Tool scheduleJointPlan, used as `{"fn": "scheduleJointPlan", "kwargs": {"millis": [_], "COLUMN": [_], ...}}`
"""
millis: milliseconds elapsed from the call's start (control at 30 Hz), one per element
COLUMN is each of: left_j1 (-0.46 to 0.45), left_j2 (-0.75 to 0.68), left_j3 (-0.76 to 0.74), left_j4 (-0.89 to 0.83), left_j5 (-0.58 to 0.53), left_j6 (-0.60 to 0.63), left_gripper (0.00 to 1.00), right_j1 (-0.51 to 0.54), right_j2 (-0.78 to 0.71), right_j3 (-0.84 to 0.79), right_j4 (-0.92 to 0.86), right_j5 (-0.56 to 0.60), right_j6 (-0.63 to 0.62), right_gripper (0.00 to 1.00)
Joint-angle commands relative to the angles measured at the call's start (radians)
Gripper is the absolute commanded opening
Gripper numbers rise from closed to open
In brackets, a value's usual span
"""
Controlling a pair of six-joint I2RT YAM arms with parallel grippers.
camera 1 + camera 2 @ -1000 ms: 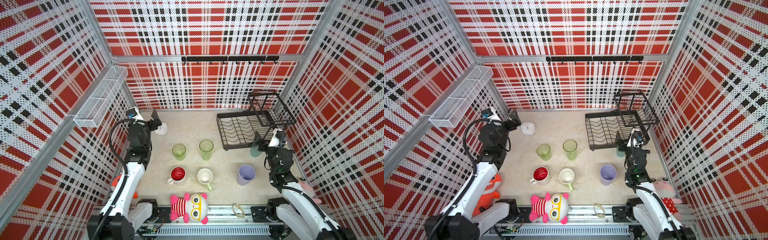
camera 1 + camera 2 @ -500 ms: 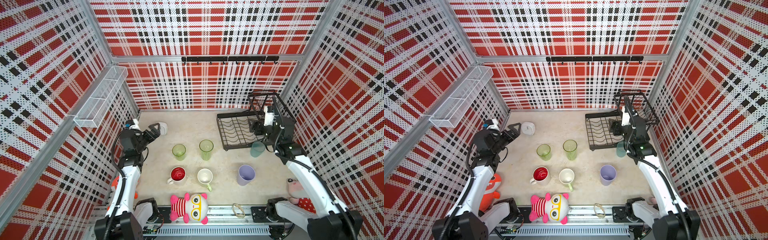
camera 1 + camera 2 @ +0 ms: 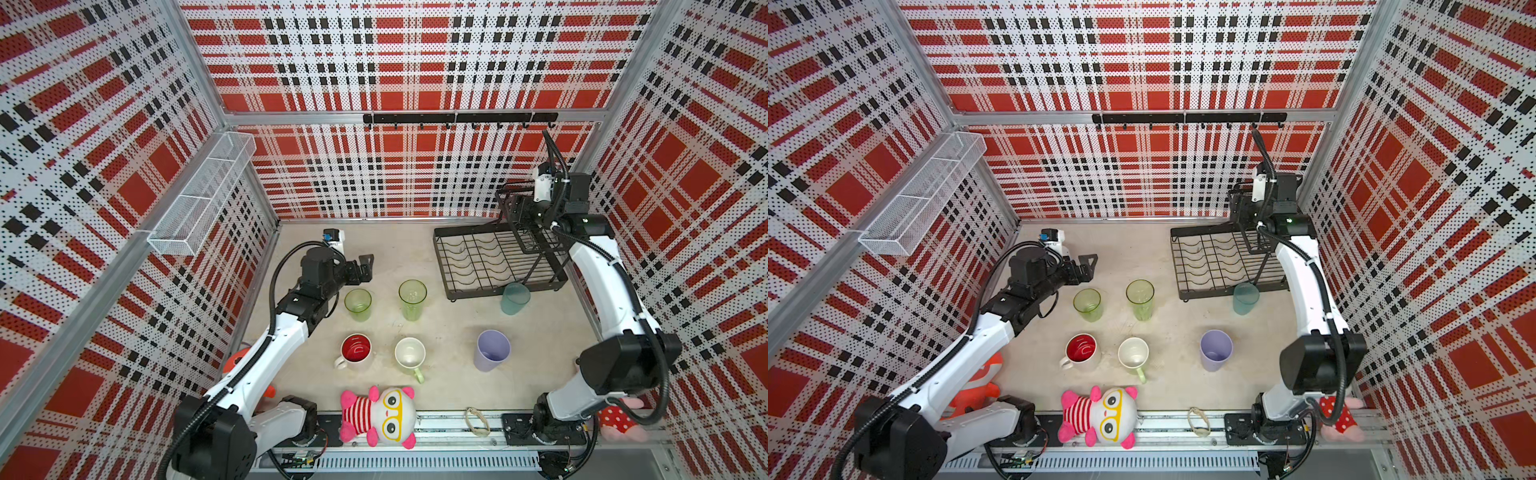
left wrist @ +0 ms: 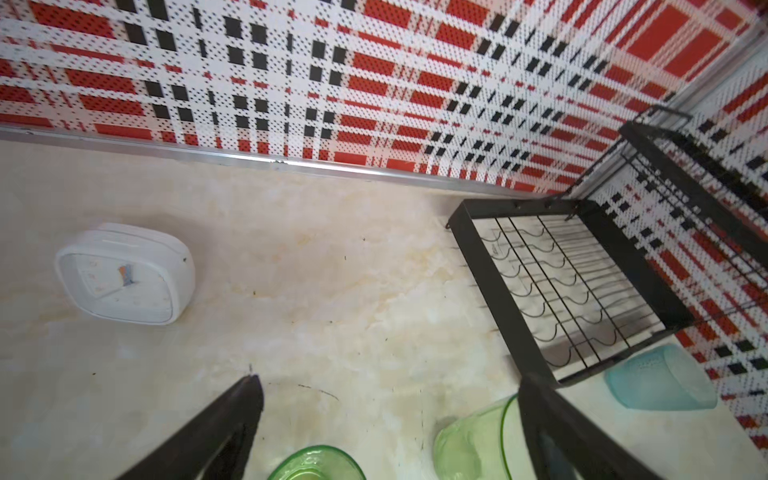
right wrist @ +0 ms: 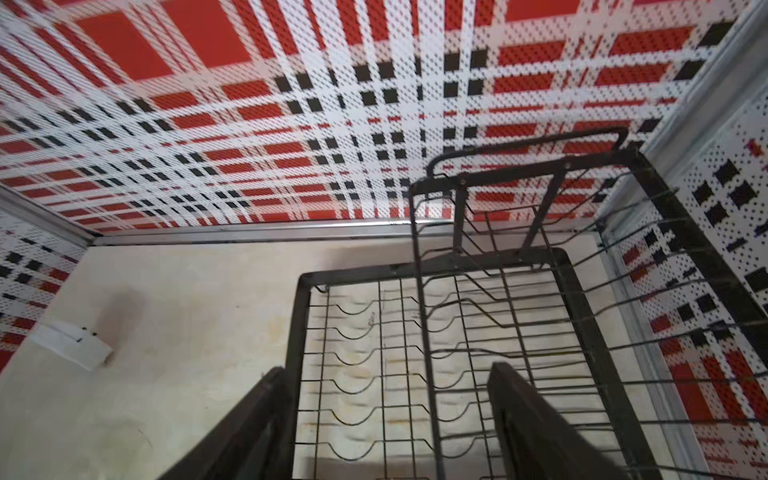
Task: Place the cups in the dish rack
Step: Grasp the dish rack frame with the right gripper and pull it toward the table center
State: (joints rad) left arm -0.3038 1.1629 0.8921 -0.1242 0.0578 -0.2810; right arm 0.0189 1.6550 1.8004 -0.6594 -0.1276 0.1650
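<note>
Bright, even overhead light fills both top views; the tabletop point(image 3: 457, 332) carries only faint, short shadows. Wide lenses bow the plaid walls point(image 3: 104, 124) at the edges. In the wrist views the close fingers point(image 4: 224, 424) look dark and blurred.

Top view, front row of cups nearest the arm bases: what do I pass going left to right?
white mug with red inside → pale green mug → lavender tumbler
</note>
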Motion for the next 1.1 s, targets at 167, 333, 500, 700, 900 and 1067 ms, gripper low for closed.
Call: {"fn": "scheduleJointPlan", "kwargs": {"millis": [167,333,500,700,900,1067], "left_j1": [0.006,0.012,0.024,0.028,0.029,0.032], "left_j2": [0.009,0.012,0.017,0.017,0.019,0.026], "left_j3": [-0.026,-0.033,-0.032,-0.037,-0.039,-0.038], "left_j4": [0.006,0.006,0.006,0.006,0.006,0.006], "left_j5": [-0.079,-0.078,-0.076,-0.058,-0.081,-0.081], "left_j6": [0.059,0.057,0.051,0.043,0.042,0.034], "left_gripper": [0.98,0.98,0.98,0.98,0.98,0.98], "right_j1": [-0.011,-0.011,-0.011,-0.011,-0.011,-0.010], "right_j2": [0.222,0.312,0.385,0.393,0.407,0.408], "right_j3": [0.223,0.330,0.427,0.409,0.406,0.392], "right_j4": [-0.235,-0.325,-0.414,-0.427,-0.437,-0.423], "right_j5": [0.120,0.127,0.168,0.174,0.158,0.147], "right_j6": [-0.104,-0.169,-0.205,-0.215,-0.220,-0.249], "right_gripper": [0.92,0.94,0.91,0.84,0.76,0.66]}}
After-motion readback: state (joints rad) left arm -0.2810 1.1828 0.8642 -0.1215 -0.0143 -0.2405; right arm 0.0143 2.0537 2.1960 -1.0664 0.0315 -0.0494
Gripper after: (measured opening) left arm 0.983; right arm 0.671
